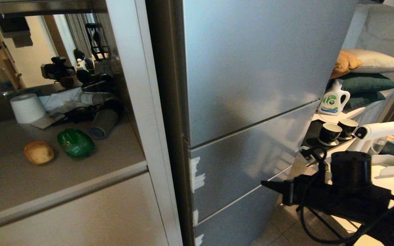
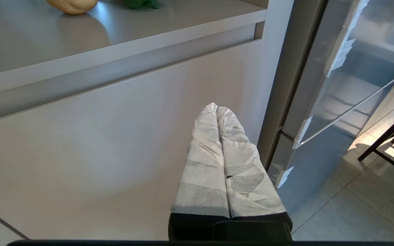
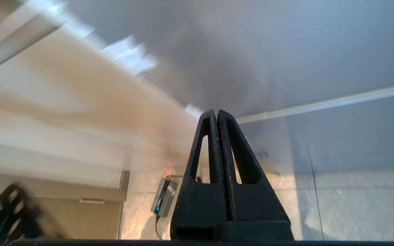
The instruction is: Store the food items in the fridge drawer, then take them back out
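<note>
On the left, a white paper roll [image 1: 27, 108] stands at the back of the desk [image 1: 9, 181], next to a pile of dark cables and gear. In front of it lie the potato [image 1: 39, 152] and the green pepper [image 1: 75, 142], side by side and just apart, with the potato further left. A grey ribbed tube [image 1: 103, 123] lies just behind the pepper. Below the desk is a beige cabinet door [image 1: 91, 218]. The left hand [image 2: 216, 109], wrapped in white, hangs low in front of that door with its two fingers pressed together and nothing in them. In the middle stands the tall silver fridge [image 1: 251, 68]. Its lower drawer panel [image 1: 238, 167] is closed, with white tape along its left edge. On the right, the black right hand [image 1: 267, 185] points at that panel, its fingers together and empty. Behind it sit two dark cups [image 1: 338, 131] and a white bottle [image 1: 333, 99].
</note>
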